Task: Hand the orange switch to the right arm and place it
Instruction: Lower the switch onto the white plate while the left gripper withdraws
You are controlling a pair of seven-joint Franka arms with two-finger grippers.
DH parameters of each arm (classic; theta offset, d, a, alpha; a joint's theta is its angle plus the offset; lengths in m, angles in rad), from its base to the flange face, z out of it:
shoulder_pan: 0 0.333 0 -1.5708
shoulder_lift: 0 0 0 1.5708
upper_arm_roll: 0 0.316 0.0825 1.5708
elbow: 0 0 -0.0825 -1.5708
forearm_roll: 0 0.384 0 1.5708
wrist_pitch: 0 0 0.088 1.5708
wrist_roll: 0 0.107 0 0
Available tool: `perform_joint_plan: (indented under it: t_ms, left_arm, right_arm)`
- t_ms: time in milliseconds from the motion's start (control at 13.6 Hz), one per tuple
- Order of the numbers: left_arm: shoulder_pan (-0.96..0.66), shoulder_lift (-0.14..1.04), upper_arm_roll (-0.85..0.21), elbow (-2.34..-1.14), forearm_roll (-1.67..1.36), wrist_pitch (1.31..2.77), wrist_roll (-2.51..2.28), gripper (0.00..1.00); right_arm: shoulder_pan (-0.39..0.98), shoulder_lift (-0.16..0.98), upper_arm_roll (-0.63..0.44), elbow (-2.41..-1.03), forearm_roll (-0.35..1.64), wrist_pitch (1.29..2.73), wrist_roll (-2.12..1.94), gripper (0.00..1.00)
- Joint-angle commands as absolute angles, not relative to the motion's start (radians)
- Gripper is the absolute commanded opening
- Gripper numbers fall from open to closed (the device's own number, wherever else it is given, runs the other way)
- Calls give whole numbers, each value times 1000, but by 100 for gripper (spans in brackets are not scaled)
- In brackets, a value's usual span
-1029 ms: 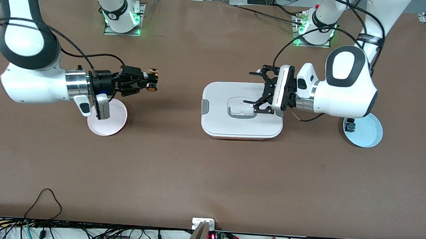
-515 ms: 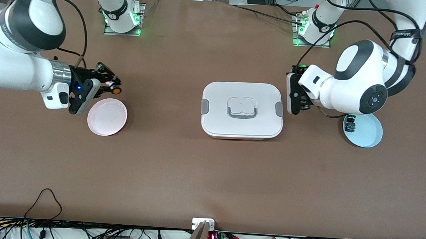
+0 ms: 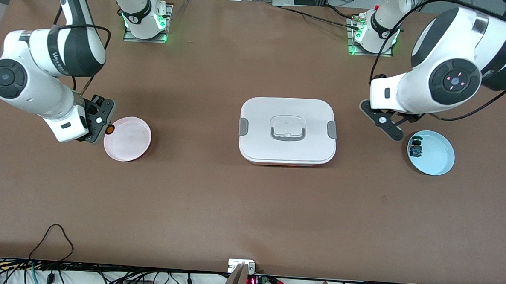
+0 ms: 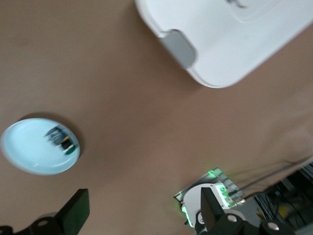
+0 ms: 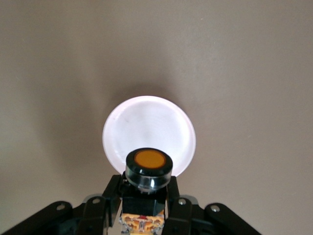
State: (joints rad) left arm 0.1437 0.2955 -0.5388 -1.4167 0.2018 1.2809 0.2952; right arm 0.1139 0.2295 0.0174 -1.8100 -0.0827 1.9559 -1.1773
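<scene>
The right tool [image 3: 102, 124] hangs over the worktop [image 3: 216, 200] at the rim of the pink plate [image 3: 127, 138], toward the right arm's end, with its fingers closed on the orange switch [image 3: 108, 129]. In the right wrist view the orange switch [image 5: 148, 169] sits clamped between the two black fingers [image 5: 111, 193], its round orange cap facing the camera and its black collar ringed around it; the pink plate [image 5: 149, 133] lies below it on the worktop, pale and bare. The left tool [image 3: 384, 120] is up in the air over the worktop between the white lidded box [image 3: 287, 130] and the blue plate [image 3: 432, 152], just beside the plate's rim. Its fingers [image 4: 73, 215] stand spread wide apart in the left wrist view and hold nothing. The blue plate [image 4: 38, 147] carries a small switch with blue and green parts [image 3: 415, 148] (also seen in the left wrist view [image 4: 61, 139], near the plate's edge). The white lidded box [image 4: 230, 36] rests in the middle of the worktop, its lid shut, a grey clasp [image 3: 244, 127] at each short end and a grey handle [image 3: 287, 128] recessed in the top.
</scene>
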Motion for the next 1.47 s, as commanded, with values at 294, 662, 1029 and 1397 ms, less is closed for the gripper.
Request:
perform_joint_plan:
  t_ms: [294, 662, 1029, 1397]
  left_arm:
    - [156, 380, -488, -1062, 354, 1342, 219, 100]
    - [195, 460, -474, -1051, 322, 1471, 213, 100]
    - [201, 453, -476, -1051, 260, 1384, -69, 100]
    - [202, 436, -476, -1055, 253, 1339, -121, 100]
  right_arm:
    - [106, 215, 23, -2041, -126, 2207, -1393, 0]
    - [72, 265, 21, -2178, -129, 2425, -1393, 0]
    - [71, 319, 20, -2229, -156, 2540, -1388, 0]
    - [68, 387, 14, -2238, -173, 2628, -1388, 0]
